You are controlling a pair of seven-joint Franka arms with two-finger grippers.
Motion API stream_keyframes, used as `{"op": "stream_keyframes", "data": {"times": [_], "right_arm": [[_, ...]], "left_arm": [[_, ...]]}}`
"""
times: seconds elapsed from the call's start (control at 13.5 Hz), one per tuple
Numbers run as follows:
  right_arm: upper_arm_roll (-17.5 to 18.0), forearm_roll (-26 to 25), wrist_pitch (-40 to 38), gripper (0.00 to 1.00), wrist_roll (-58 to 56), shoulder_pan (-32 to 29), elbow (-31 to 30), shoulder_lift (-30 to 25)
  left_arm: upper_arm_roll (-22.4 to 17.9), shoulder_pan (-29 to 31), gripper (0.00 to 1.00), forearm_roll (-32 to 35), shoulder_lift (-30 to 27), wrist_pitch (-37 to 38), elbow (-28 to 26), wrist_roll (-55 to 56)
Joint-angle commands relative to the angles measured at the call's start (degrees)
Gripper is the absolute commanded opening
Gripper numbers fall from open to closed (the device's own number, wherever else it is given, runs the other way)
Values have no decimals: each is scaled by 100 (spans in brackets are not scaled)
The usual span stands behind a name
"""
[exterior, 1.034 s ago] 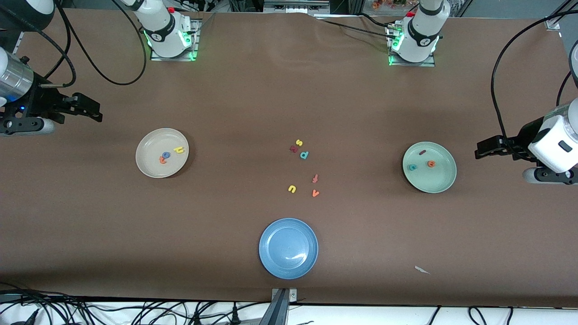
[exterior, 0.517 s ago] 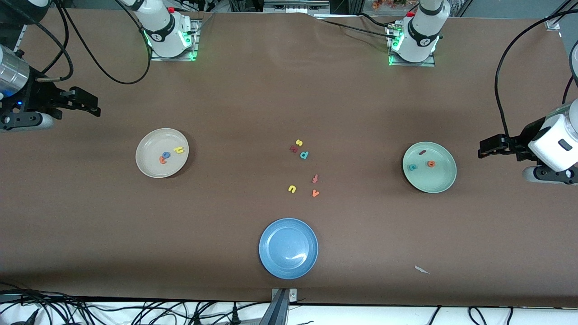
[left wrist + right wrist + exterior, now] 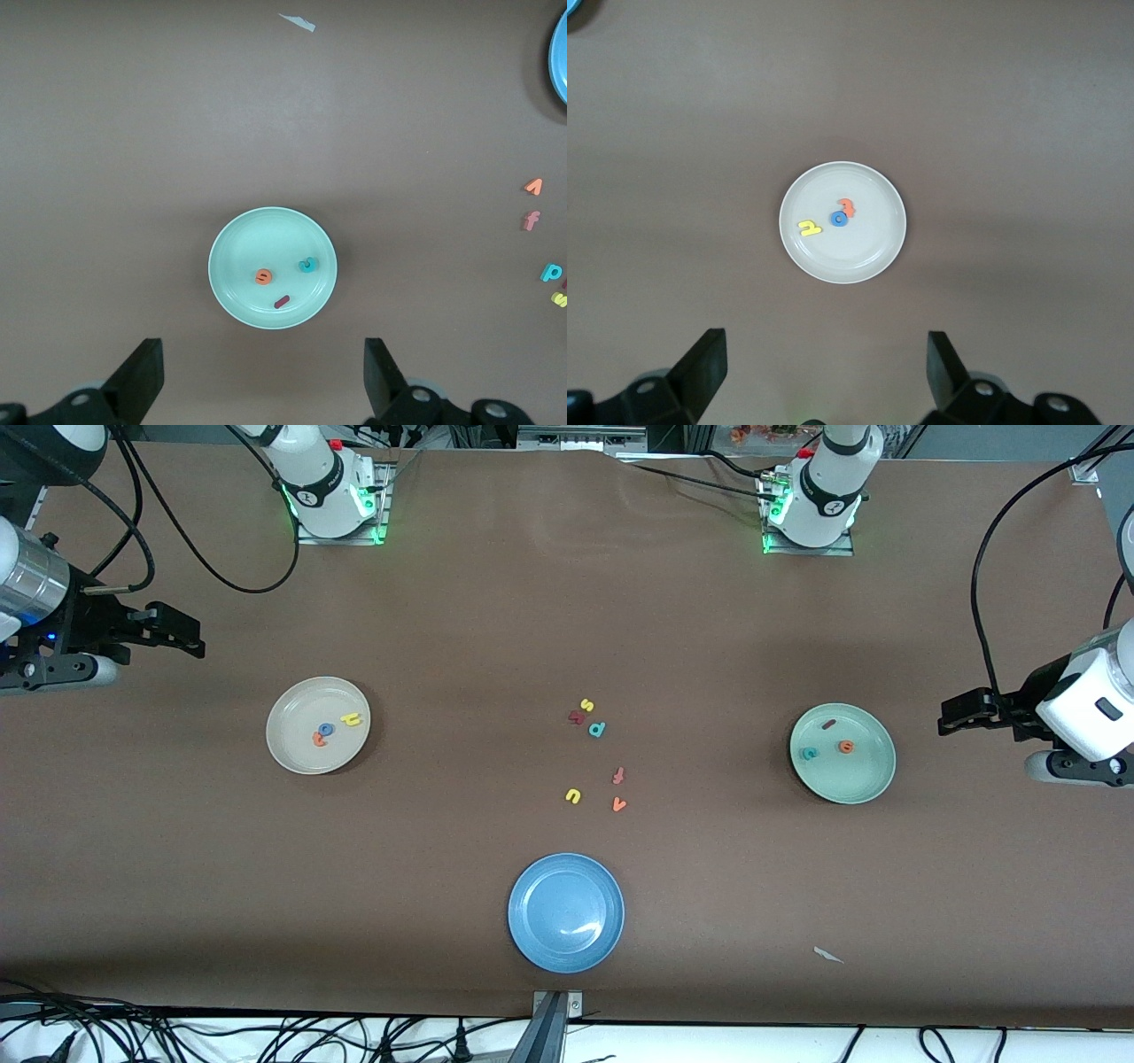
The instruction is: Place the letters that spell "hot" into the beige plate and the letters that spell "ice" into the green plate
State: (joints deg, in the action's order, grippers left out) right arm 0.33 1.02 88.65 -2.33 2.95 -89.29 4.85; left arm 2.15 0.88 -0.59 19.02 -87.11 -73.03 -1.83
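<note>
Front view counts three plates and twelve letters. Yellow h [image 3: 353,719], blue o [image 3: 325,729] and orange t [image 3: 318,739] lie in the beige plate [image 3: 292,753], their row running two to eight o'clock. Red i [image 3: 829,724], its bar tilted two to eight, teal c [image 3: 808,754] and orange e [image 3: 846,747] lie in the green plate [image 3: 855,784]. Six spare letters [image 3: 596,729] sit mid-table; the blue plate [image 3: 532,939] holds none. Left gripper [image 3: 950,717] and right gripper [image 3: 190,640] hover released over the table ends; the right one has kept its height since half a second ago.

A high front camera faces the robots across the table [image 3: 496,620]. Each wrist camera looks straight down from well above: left shares the green plate [image 3: 232,292] [image 3: 864,788], right the beige plate [image 3: 877,252] [image 3: 288,753].
</note>
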Motion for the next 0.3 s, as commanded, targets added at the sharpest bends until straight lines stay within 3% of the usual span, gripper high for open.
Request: {"op": "stream_keyframes", "data": {"times": [0.0, 0.22], "right_arm": [[-77, 48, -208, 100, -145, 4, 211, 43], [-77, 30, -445, 100, -162, 4, 369, 60]], "left_arm": [[-39, -35, 99, 129, -135, -16, -98, -160], [-39, -35, 99, 129, -135, -25, -98, -169]]}}
